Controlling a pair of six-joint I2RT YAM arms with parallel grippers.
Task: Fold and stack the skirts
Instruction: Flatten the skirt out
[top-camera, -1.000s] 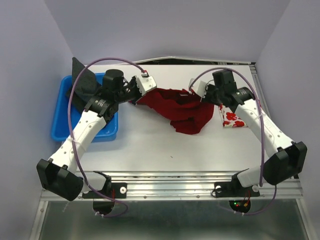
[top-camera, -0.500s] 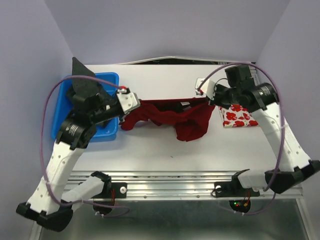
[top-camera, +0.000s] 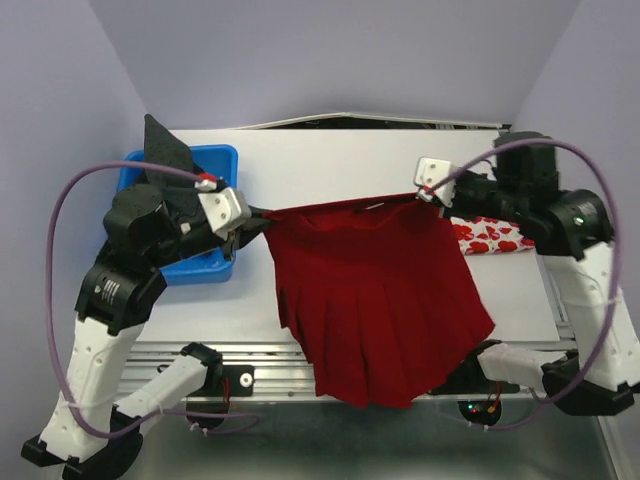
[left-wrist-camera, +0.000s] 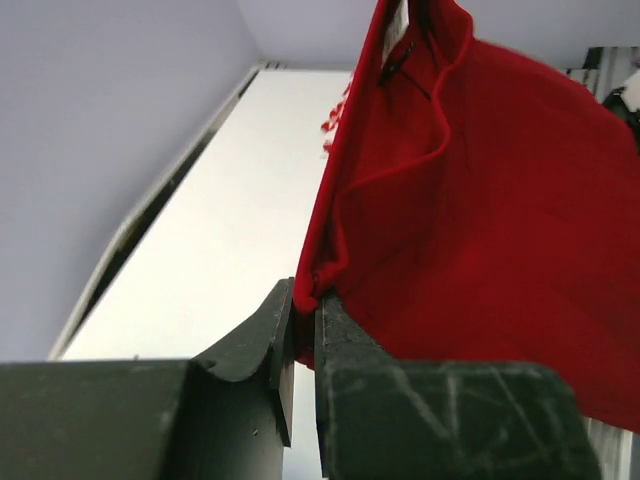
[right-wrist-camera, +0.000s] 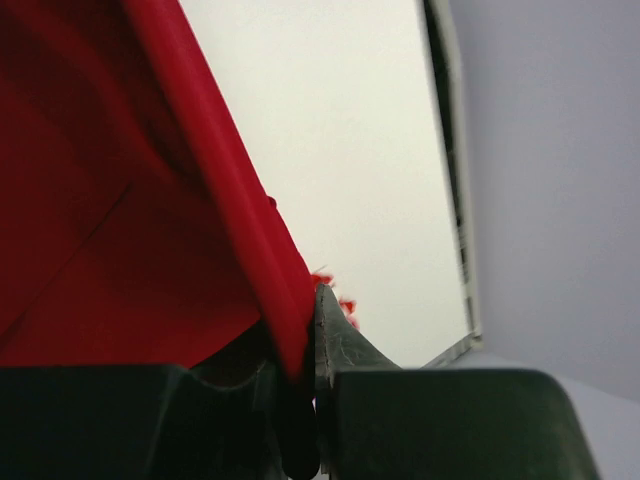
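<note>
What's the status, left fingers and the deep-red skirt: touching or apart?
Touching. The left wrist view shows the left fingers closed on an edge of the deep-red skirt, with the cloth pinched between them.

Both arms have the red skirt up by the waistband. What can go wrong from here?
1. The left gripper pinches only a thin fold at the red skirt's waistband corner, and the right gripper does likewise. Either could slip under tension.
2. The hem hangs past the table's near edge, over the front rail. It may snag when lowered.
3. The folded floral skirt lies beside the red one, so swinging cloth might drag it.
</note>
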